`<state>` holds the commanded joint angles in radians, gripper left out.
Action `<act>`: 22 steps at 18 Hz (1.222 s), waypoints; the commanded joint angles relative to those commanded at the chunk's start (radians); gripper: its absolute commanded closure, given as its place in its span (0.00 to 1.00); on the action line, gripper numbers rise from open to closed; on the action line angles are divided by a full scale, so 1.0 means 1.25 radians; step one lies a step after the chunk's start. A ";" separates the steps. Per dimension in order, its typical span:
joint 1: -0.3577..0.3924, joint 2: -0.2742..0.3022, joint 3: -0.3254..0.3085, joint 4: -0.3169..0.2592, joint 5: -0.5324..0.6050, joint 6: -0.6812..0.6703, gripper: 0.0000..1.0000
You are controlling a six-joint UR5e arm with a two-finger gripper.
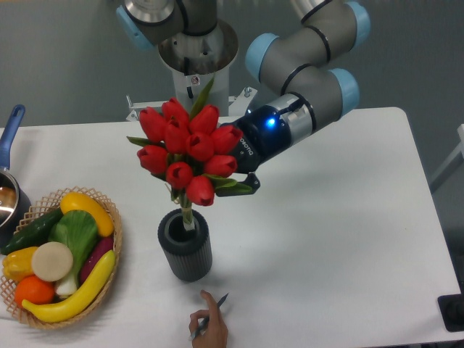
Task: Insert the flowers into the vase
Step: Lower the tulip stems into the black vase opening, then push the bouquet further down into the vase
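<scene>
Holding the flowers (185, 148) from their right side, the gripper (233, 181) is mostly hidden behind the blooms; one dark finger (243, 190) shows below the lowest leaves, and the jaws appear closed on the bunch, though the contact itself is covered. The red tulip buds sit clear above the table, tilted slightly, with pointed green leaves sticking out at top and left. The stems (188, 215) hang down from the bunch toward the round hole of the vase (185, 245); whether their lower end is in it, and how deep, cannot be told. The vase stands upright on the white table (348, 239), nearer the front edge than the rear and left of centre. The arm's wrist (279, 130), showing a blue light, extends up and right from the bunch. A wicker basket (51, 257) of vegetables sits by the left edge, and a pot (9, 196) lies partly out of view beyond it. A person's hand (208, 328) with a pen rests at the front edge, just in front of the vase.
</scene>
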<state>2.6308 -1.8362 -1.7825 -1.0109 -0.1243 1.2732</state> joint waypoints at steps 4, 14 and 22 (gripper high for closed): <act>-0.001 -0.005 -0.011 0.000 0.001 0.001 0.62; -0.029 -0.053 -0.032 0.069 0.121 0.023 0.62; -0.031 -0.092 -0.069 0.103 0.131 0.073 0.62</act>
<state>2.5924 -1.9512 -1.8682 -0.8821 0.0399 1.3649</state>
